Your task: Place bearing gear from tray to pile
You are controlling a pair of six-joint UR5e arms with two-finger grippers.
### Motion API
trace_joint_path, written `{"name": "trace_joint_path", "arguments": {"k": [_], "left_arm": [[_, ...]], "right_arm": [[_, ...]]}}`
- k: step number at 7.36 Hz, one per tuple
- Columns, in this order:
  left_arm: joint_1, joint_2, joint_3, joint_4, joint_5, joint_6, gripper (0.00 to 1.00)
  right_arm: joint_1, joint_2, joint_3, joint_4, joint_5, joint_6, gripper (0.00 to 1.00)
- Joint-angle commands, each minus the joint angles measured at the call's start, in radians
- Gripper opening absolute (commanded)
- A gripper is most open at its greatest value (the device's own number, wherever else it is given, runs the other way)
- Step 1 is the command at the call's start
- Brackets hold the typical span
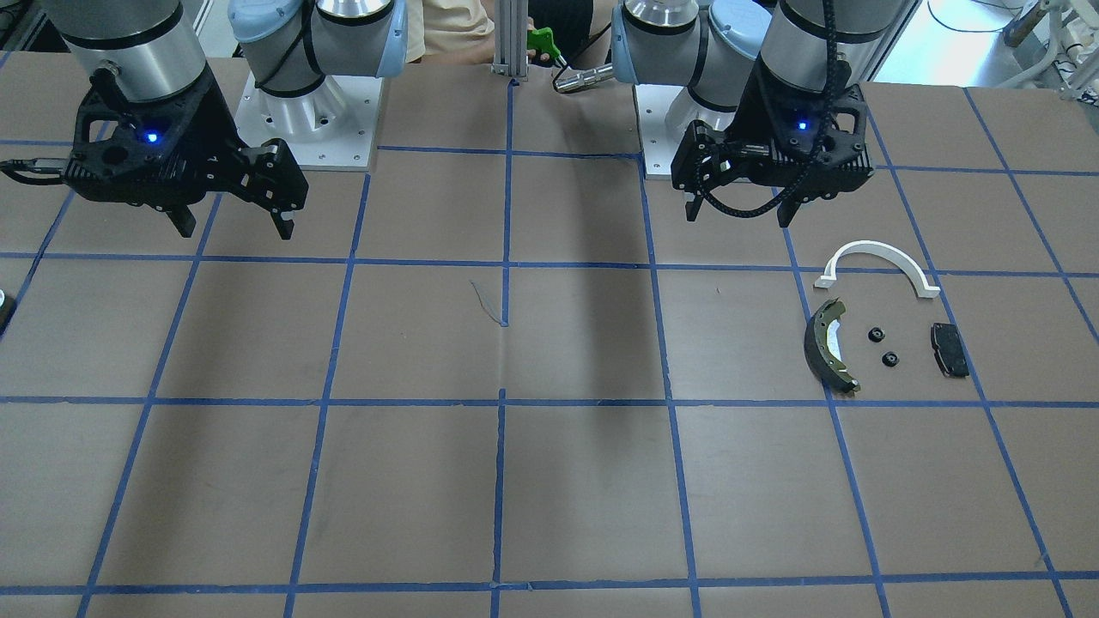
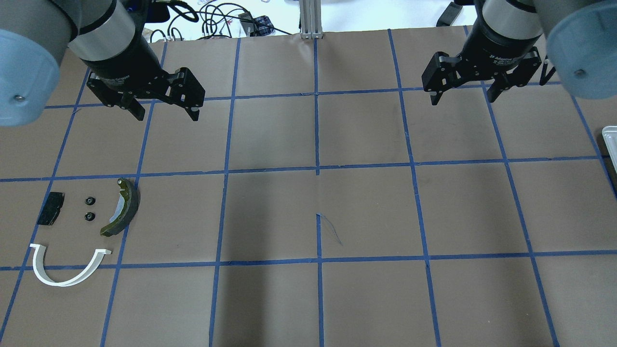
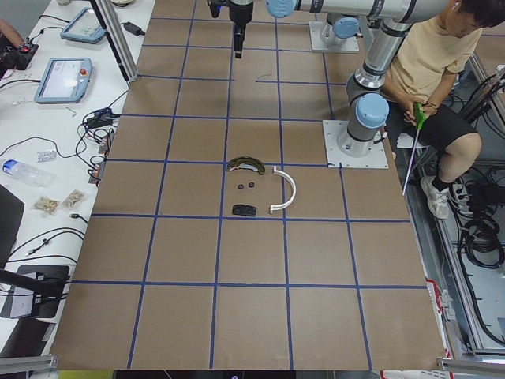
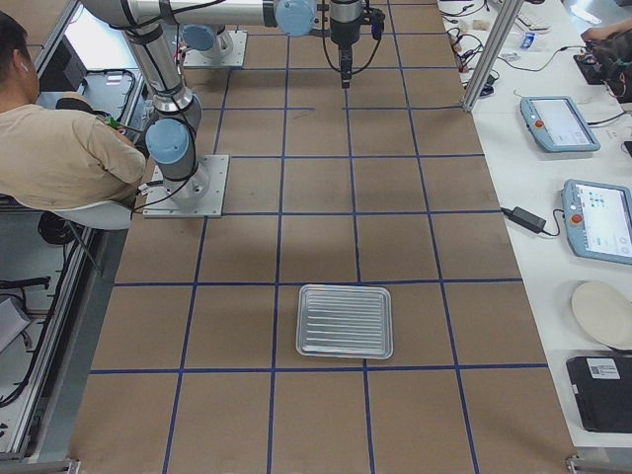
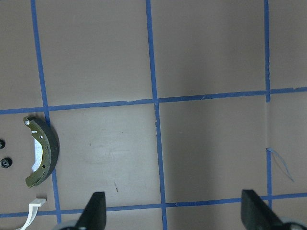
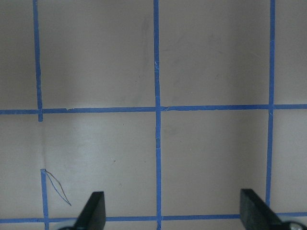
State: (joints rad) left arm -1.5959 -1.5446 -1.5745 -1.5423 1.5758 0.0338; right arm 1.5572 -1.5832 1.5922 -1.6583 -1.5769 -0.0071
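Note:
The pile lies on the table on my left side: a white half-ring arch [image 2: 67, 267], a dark brake shoe [image 2: 123, 207], a black pad [image 2: 50, 208] and two small black bearing gears [image 2: 89, 201] [image 2: 88, 216] between shoe and pad. My left gripper [image 2: 166, 113] hangs open and empty above the table, to the right of the pile; its wrist view shows the brake shoe [image 5: 41, 153] at the left edge. My right gripper [image 2: 462, 96] is open and empty on the far right side. The ribbed metal tray [image 4: 346, 289] shows no part in it in the exterior right view.
The brown table is marked with a blue tape grid [image 2: 317, 168]. The tray's corner [image 2: 611, 144] shows at the overhead view's right edge. A seated person [image 3: 430, 71] is behind the robot bases. Tablets and cables lie on the side bench [image 4: 578, 178].

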Motion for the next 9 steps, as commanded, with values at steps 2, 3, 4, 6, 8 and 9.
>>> {"name": "trace_joint_path", "arguments": {"k": [2,3,4,6,8,9], "left_arm": [[0.007,0.011,-0.038,0.112,0.001,-0.017,1.0],[0.008,0.012,-0.036,0.105,0.003,-0.025,1.0],[0.01,0.014,-0.027,0.076,-0.005,-0.049,1.0],[0.011,0.014,-0.019,0.027,-0.011,-0.071,1.0],[0.011,0.015,-0.019,0.024,-0.007,-0.071,1.0],[0.011,0.015,-0.019,0.024,-0.007,-0.069,1.0]], "right_arm": [[0.0,0.0,0.0,0.002,0.0,-0.001,1.0],[0.0,0.0,0.0,0.002,0.0,-0.001,1.0],[0.0,0.0,0.0,0.002,0.0,-0.001,1.0],[0.0,0.0,0.0,0.002,0.0,-0.001,1.0],[0.0,0.0,0.0,0.002,0.0,-0.001,1.0],[0.0,0.0,0.0,0.002,0.0,-0.001,1.0]]}}
